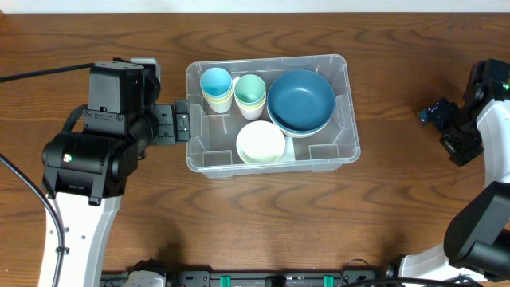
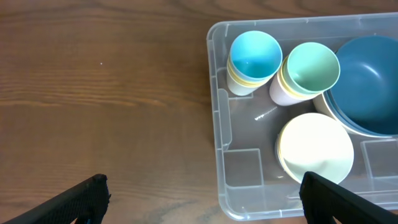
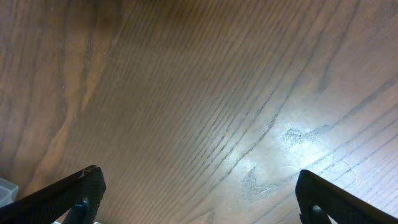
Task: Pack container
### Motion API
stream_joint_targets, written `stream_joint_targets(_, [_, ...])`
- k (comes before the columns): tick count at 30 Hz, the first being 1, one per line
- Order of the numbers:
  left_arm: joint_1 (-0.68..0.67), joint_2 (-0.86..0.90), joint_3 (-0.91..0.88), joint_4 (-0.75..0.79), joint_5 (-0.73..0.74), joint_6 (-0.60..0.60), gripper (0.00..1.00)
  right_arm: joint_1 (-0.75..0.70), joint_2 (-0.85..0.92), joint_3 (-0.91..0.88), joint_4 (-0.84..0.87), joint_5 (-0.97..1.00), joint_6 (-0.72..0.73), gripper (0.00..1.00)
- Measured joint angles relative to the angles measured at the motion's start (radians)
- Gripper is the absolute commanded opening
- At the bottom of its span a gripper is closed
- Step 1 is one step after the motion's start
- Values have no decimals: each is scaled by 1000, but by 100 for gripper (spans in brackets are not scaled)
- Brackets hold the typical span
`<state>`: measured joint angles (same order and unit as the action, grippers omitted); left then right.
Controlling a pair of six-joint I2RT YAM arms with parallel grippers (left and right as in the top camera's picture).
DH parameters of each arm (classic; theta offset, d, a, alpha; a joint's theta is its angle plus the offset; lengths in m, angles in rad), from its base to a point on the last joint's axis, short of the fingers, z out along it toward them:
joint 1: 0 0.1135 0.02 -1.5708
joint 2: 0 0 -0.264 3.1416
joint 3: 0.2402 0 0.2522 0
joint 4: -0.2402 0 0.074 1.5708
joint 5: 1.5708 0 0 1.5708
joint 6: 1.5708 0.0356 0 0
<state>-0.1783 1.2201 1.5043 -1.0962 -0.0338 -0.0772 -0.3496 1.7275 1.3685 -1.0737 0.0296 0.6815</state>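
The container [image 1: 348, 119] is a clear rectangular bin in the middle of the table. Inside it are a stack of cups topped by a blue one [image 1: 216, 84], a stack topped by a green one [image 1: 249, 92], a dark blue bowl [image 1: 300, 100] and a pale bowl [image 1: 260, 142]. My left gripper [image 1: 182, 122] stands open just outside the bin's left wall, holding nothing. In the left wrist view the left gripper [image 2: 202, 196] straddles the container's near corner [image 2: 219, 124]. My right gripper [image 1: 443, 127] is open and empty over bare wood far to the right, seen as right gripper [image 3: 199, 193].
The table is dark brown wood [image 1: 398, 207]. A black cable [image 1: 40, 73] runs along the left side behind the left arm. The arms' bases and a rail [image 1: 271, 279] line the front edge.
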Motion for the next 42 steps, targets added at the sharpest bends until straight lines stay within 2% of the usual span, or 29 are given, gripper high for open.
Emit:
stream_joint_targets(10, [0,-61,-1,-5,-16,7,98,0,0,0,0,0,0,99])
stream_joint_targets(15, [29,-240,-92,159,-22,31,98,0,0,0,0,0,0,99])
stream_joint_targets(19, [68,-454,-286,384,-19,39,98,0,0,0,0,-1,0,99])
stream_joint_targets(24, [98,-721,-618,741,39,53,98,0,0,0,0,-2,0,99])
stream_joint_targets(30, [130,-967,-994,1030,137,60,98,0,0,0,0,-3,0,99])
stream_joint_targets(34, [146,-1091,-1173,1127,175,60,98,0,0,0,0,-3,0,99])
stream_joint_targets(42, [151,-1207,-1365,1145,209,60,98,0,0,0,0,-3,0,99])
